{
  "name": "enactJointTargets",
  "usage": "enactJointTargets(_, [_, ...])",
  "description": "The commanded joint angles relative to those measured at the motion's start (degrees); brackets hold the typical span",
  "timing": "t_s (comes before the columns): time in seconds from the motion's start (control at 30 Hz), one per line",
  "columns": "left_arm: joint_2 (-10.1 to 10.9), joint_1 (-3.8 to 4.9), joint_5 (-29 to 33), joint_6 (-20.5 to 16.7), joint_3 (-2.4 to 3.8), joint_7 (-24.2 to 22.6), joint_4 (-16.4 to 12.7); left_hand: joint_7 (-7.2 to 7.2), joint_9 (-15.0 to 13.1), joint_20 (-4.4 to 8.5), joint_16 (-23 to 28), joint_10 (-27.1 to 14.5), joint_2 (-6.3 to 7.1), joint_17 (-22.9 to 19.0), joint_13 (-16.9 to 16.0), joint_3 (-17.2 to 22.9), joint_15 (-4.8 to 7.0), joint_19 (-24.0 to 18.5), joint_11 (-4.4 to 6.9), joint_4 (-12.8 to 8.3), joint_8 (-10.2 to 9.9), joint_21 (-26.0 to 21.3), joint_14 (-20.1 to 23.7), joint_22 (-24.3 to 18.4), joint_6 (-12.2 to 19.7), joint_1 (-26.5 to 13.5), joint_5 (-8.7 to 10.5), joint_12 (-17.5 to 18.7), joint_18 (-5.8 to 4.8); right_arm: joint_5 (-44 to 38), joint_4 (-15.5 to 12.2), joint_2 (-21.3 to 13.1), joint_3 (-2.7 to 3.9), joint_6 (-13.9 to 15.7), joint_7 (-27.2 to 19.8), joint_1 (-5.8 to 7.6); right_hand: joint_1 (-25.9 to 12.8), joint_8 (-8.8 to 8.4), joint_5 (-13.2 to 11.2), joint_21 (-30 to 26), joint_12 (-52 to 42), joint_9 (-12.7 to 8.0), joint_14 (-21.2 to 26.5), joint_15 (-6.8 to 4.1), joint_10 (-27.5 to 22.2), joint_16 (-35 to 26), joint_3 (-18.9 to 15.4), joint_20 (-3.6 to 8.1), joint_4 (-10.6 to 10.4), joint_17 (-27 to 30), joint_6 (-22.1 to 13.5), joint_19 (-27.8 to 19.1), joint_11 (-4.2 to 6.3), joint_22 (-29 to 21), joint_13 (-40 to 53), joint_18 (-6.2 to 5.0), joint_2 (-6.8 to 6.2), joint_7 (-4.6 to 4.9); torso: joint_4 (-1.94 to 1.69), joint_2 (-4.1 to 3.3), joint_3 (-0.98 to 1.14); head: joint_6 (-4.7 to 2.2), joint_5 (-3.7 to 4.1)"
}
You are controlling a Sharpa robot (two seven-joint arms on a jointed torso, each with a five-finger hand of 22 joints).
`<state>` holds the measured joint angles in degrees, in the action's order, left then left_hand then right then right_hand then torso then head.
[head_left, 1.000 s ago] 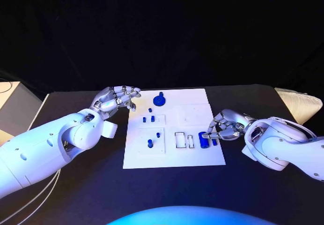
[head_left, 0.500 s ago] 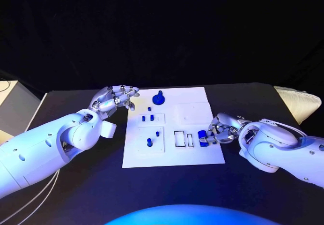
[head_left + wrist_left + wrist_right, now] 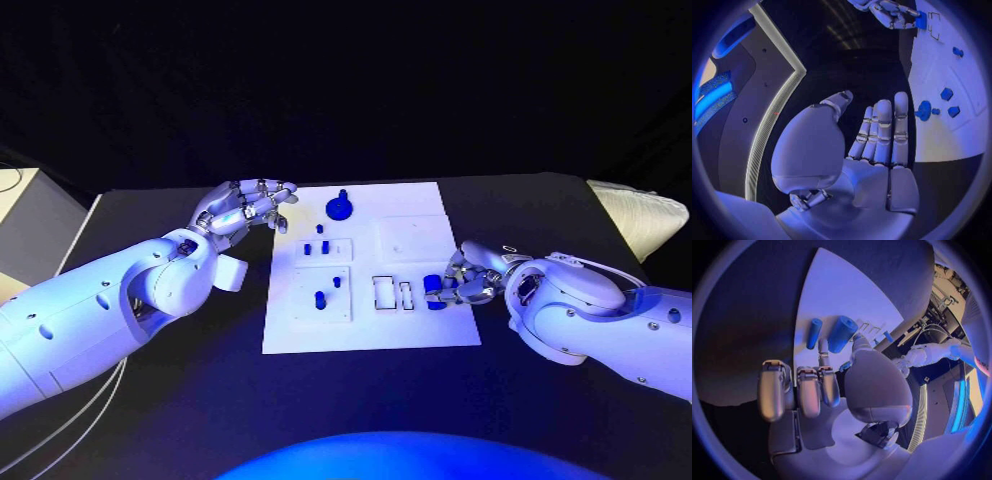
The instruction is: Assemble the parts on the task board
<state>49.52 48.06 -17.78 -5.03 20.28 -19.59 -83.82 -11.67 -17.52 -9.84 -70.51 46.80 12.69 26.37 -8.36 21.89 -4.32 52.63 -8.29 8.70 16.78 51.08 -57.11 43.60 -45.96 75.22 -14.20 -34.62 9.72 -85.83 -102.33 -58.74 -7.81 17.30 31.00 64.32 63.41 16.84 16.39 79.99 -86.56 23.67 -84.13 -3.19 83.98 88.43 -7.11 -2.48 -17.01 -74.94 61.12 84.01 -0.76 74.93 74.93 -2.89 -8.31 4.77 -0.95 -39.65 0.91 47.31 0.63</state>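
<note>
The white task board [image 3: 418, 330] lies mid-table. On it are a round blue part [image 3: 339, 208], several small blue pegs such as [image 3: 338, 283], and two blue cylinders at its right edge. My right hand [image 3: 470, 277] is at those cylinders. In the right wrist view a finger [image 3: 822, 351] and the thumb sit on either side of the thick cylinder [image 3: 841, 333], with the thin cylinder [image 3: 814, 333] lying beside it. My left hand [image 3: 245, 207] hovers off the board's far left corner, palm bare, with its fingers [image 3: 882, 132] partly curled and nothing in them.
Two empty white slots [image 3: 392, 294] sit on the board just left of the cylinders. A pale bundle [image 3: 635, 215] lies at the table's right edge. A pale box [image 3: 22, 215] stands beyond the left edge.
My right hand has only moved and turned a little at the two cylinders. The left hand has barely shifted.
</note>
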Motion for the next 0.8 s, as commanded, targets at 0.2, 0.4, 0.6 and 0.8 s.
enactJointTargets(0.2, [0.1, -0.07, 0.4, 1.7, 0.05, -0.4, -0.1, -0.38, 0.1, -0.12, -0.2, -0.6, -0.12, -0.1, -0.1, -0.6, -0.09, 0.4, -0.13, 0.1, 0.3, -0.3, -0.4, -0.1, 0.5, -0.1, 0.01, -0.2, 0.83, -2.6, 1.3, 1.4, -0.06, -3.1, 1.2, -0.51, -1.9, 0.45, -0.1, 0.6, 0.1, 0.2, -5.2, -0.36, 3.9, 0.4, -0.4, 0.05, -0.1, -11.8, -0.5, 3.2, 0.47, 8.4, 12.4, 0.79, 0.15, -0.13, -0.01, 0.01, 0.0, 0.27, -0.29])
enactJointTargets(0.4, [0.3, -0.07, 0.4, 2.0, 0.05, -0.2, -0.2, -0.39, 0.1, -0.14, -0.2, -0.7, -0.16, -0.1, -0.1, -0.9, -0.11, 0.4, -0.15, 0.4, 0.4, -0.4, -0.3, -0.2, 0.5, -0.2, -0.09, -0.3, 0.82, -3.0, 2.6, 2.4, -0.12, -3.9, 1.5, -0.67, -2.2, 0.51, -0.2, 0.7, 0.1, 0.2, -5.2, -0.36, 4.0, 0.4, -0.4, 0.05, -0.1, -11.9, -0.5, 3.2, 0.47, 8.5, 12.4, 0.83, 0.23, -0.13, 0.01, -0.01, -0.07, 0.37, -0.24])
enactJointTargets(0.6, [0.4, -0.08, 0.3, 2.1, 0.04, 0.0, -0.3, -0.4, 0.1, -0.15, -0.2, -0.8, -0.18, -0.1, -0.1, -1.1, -0.12, 0.4, -0.16, 0.6, 0.4, -0.4, -0.3, -0.2, 0.6, -0.3, -0.15, -0.3, 0.82, -3.1, 3.5, 3.3, -0.2, -5.3, 1.6, -0.85, -1.6, 0.72, 0.0, 1.0, -0.2, 0.4, -5.2, -0.36, 4.1, 0.5, 0.2, 0.03, 0.0, -12.2, -0.6, 3.3, 0.48, 8.8, 12.6, 0.89, 0.86, -0.15, -0.13, 0.04, -0.13, 0.52, -0.25])
enactJointTargets(0.8, [0.6, -0.08, 0.3, 2.1, 0.04, 0.2, -0.3, -0.4, 0.1, -0.15, -0.2, -0.8, -0.21, -0.1, -0.1, -1.1, -0.13, 0.4, -0.16, 0.6, 0.4, -0.5, -0.3, -0.2, 0.6, -0.3, -0.18, -0.4, 0.82, -2.9, 3.2, 3.6, -0.23, -4.6, 1.6, -1.04, 2.5, 1.25, 3.0, 1.3, -0.6, 0.6, -5.3, -0.41, 4.4, 0.7, 2.0, 0.07, 0.2, -12.6, -0.8, 3.3, 0.56, 9.1, 13.0, 0.96, 2.02, -0.23, 0.01, 0.04, -0.1, 0.45, -0.39])
